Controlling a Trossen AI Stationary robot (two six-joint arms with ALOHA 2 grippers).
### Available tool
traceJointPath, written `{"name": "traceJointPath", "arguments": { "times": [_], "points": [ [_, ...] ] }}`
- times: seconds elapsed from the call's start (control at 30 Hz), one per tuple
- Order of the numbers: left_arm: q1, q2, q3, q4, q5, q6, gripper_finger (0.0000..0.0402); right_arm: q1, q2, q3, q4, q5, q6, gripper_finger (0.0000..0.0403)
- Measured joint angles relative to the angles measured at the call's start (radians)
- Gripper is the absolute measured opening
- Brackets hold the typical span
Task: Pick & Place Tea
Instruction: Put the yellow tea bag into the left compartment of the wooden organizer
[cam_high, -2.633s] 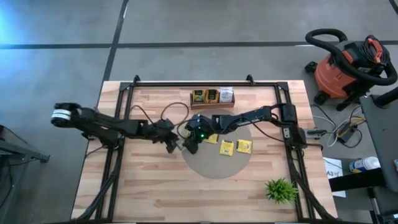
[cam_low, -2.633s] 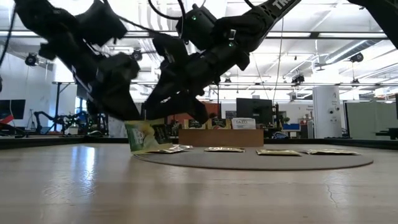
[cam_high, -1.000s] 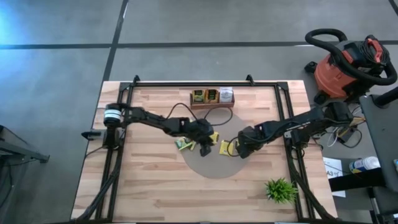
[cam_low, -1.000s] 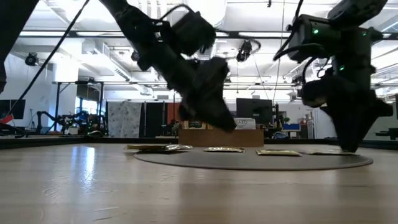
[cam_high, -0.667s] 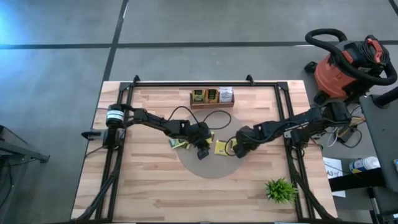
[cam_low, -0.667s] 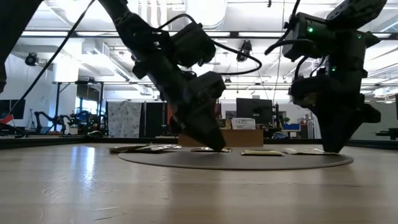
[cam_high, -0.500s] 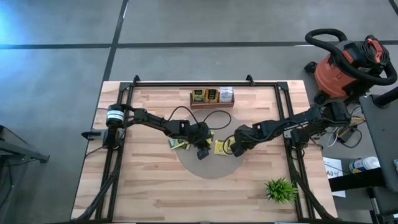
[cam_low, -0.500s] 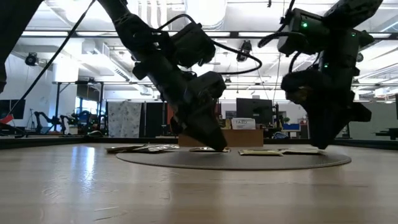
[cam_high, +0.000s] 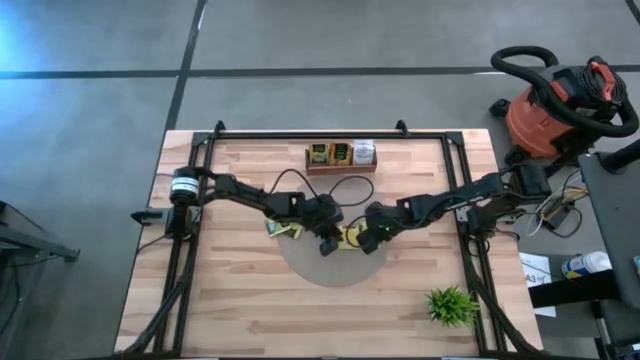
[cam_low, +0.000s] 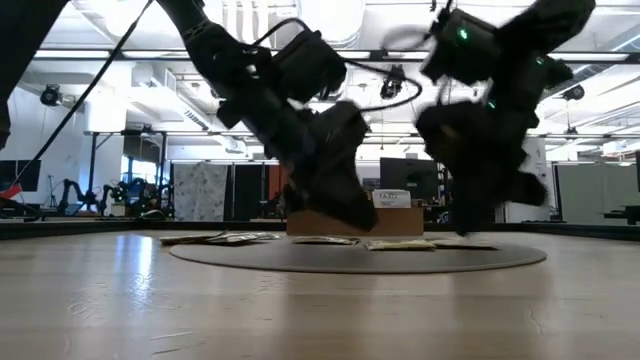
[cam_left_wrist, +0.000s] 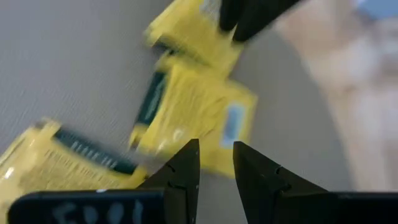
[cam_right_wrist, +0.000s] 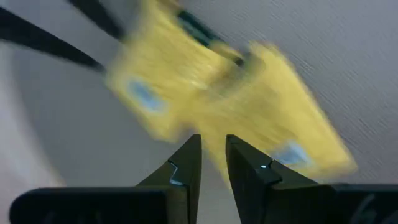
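Yellow tea packets lie flat on a round grey mat in the middle of the table. Two more packets lie at the mat's left edge. My left gripper stands just left of the middle packets, my right gripper just right of them. Both point down at the mat, fingers shut to a narrow slit. The left wrist view shows three packets under my left gripper. The right wrist view shows blurred packets beyond my right gripper. My left gripper slants down from the table's left with its tips at the level of the mat; whether they touch it, I cannot tell. My right gripper slants down from the right, tips low at the packets' right side; its fingers hide the contact.
A brown wooden divided tray with more packets stands near the far edge. A small green plant sits near the right corner on the near side. Black frame rails run along the table's left and right sides. A red shop vacuum stands beyond the table.
My right gripper has swept toward the table's left, closing in on my left gripper. The grey mat and the packets on it have slid leftward with it. My left gripper has moved right and down to the mat's middle.
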Motion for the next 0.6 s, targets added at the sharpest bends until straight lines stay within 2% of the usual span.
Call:
{"name": "traceJointPath", "arguments": {
  "times": [0.2,0.43,0.6],
  "points": [
    [0.0,-0.016,0.052,0.035,0.039,-0.005,0.0092,0.003,-0.059,0.048,0.037,0.046,-0.138,0.0072],
    [0.0,-0.012,0.057,0.124,0.053,-0.007,0.0092,0.002,-0.084,0.04,-0.211,0.169,-0.075,0.0072],
    [-0.009,0.043,0.074,0.174,0.153,-0.046,0.0092,0.002,-0.083,0.032,-0.208,0.188,-0.1,0.0072]
  ]
}}
